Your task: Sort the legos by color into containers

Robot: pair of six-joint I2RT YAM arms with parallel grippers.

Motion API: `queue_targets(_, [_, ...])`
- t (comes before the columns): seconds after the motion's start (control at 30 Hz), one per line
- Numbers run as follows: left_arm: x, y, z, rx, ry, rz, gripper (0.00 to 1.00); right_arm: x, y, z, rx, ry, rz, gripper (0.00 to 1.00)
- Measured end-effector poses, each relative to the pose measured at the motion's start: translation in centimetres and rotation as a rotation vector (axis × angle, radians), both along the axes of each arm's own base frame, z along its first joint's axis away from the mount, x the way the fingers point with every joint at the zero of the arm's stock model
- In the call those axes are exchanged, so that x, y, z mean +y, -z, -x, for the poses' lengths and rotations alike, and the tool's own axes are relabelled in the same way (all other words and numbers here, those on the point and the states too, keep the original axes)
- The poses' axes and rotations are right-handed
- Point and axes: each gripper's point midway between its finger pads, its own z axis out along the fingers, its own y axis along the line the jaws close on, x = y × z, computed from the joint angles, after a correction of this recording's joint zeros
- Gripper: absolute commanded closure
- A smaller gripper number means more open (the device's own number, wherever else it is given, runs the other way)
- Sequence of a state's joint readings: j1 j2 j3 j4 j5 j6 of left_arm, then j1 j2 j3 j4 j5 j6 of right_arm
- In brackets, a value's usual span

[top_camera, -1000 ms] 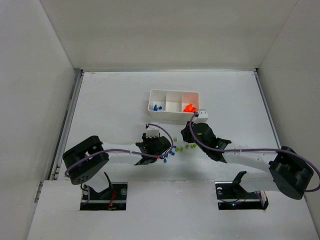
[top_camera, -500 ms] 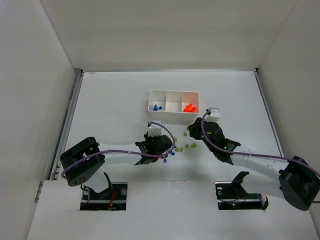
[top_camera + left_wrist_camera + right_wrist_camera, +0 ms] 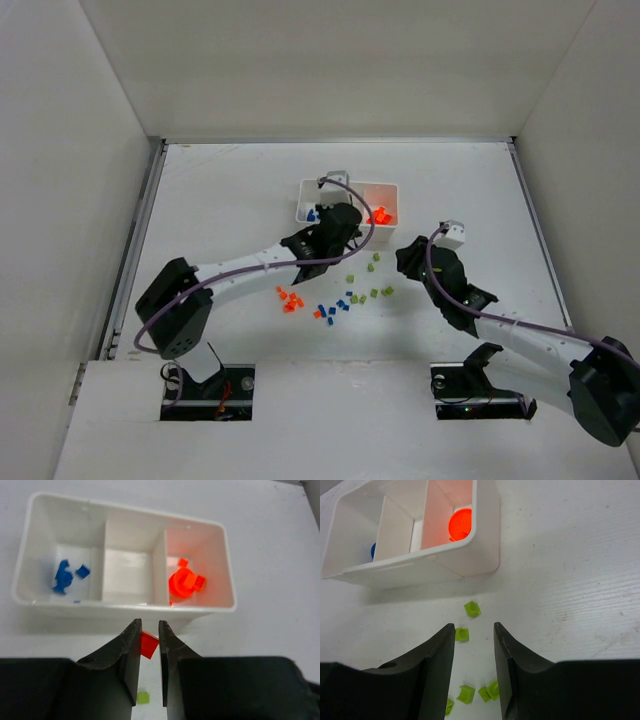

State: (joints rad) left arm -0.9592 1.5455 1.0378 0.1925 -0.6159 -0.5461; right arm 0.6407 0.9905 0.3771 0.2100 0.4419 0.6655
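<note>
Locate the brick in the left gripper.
Left wrist view: the orange-red brick is pinched in the left gripper, just short of the white tray's near wall.

Lab-style robot test cell: white table within plain white walls.

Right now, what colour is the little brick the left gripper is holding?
Orange-red. The brick pinched by the left gripper shows best in the left wrist view.

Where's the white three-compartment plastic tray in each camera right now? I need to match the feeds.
Top external: white three-compartment plastic tray above centre, near side partly covered by the left arm.
Left wrist: fills the upper half, front wall nearest.
Right wrist: upper left, cropped by the frame.
Shared landmark: the orange-red lego pile in its right-end compartment.
</note>
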Motion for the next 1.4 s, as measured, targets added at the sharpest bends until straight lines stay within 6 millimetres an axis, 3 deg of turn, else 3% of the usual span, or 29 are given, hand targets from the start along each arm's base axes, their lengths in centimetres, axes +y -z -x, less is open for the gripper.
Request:
queue_targets(0.13, [-4.3,-0.7,-4.2,-0.035,0.042,0.013,0.88,-0.2,-0.2,0.2,-0.009,0.006,-0.015,0.58])
queue_targets(0.3, [-8.0,2.3,-8.2,-0.011,0.084,-0.007,0.84,-0.4,-0.8,0.5,-0.024,0.012,-0.031,0.58])
queue_targets(0.47, [-8.9,5.3,-10.3,0.035,0.101,-0.026,0.66,-0.1,-1.5,1.1,-0.047,0.003,-0.048,0.58])
queue_targets(0.6, [-8.7,5.2,-10.7,0.039,0.105,-0.019,0.61,1.7,-0.7,2.2,-0.025,-0.062,-0.024,0.6])
queue_targets(0.73, [-8.6,4.3,-10.5,0.031,0.116,-0.004,0.62,5.1,1.5,4.3,0.03,-0.19,0.053,0.75])
queue_targets(0.9, [-4.5,2.2,-8.4,0.014,0.097,0.016,0.64,10.4,2.7,7.8,0.062,-0.394,0.119,0.74])
queue_targets(1.1, [4.1,-0.5,-5.4,-0.032,-0.011,0.062,0.64,15.1,3.5,10.6,0.09,-0.559,0.173,0.65])
queue_targets(1.23, [7.9,0.8,-1.8,-0.027,-0.038,0.062,0.64,16.9,4.9,11.8,0.126,-0.63,0.215,0.51])
queue_targets(1.4, [11.6,2.7,2.7,0.005,-0.066,0.046,0.64,17.6,6.5,13.3,0.18,-0.689,0.258,0.49])
